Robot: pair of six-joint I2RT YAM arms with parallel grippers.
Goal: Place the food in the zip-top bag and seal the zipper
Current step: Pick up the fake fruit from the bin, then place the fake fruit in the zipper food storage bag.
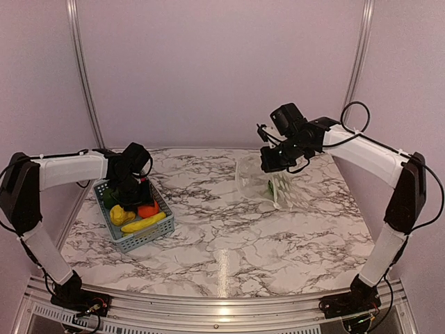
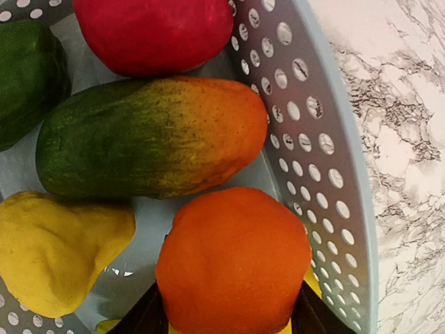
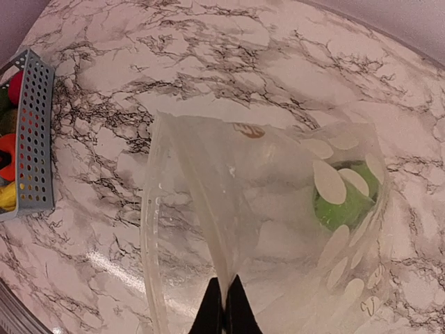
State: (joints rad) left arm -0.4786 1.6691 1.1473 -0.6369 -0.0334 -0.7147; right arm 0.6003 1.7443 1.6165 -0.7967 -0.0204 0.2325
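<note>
In the left wrist view my left gripper [image 2: 231, 314] is down in the basket [image 2: 313, 139], a finger pressed on each side of an orange toy fruit [image 2: 233, 261]. Other food lies around it: a green-orange mango [image 2: 153, 136], a red fruit [image 2: 153, 31], a yellow pear [image 2: 55, 250] and a dark green piece [image 2: 28, 76]. At the far right my right gripper [image 3: 224, 306] is shut on the mouth edge of the zip-top bag [image 3: 278, 209] and holds it up, mouth open. The zipper [image 3: 147, 229] runs down the bag's left edge. A green food piece [image 3: 344, 198] lies inside.
The grey-blue basket [image 1: 139, 240] stands at the table's left, with a yellow banana-shaped toy [image 1: 144, 223] along its near side. The bag [image 1: 268, 182] hangs over the far right part of the marble table [image 1: 229, 236]. Metal frame posts rise at the back.
</note>
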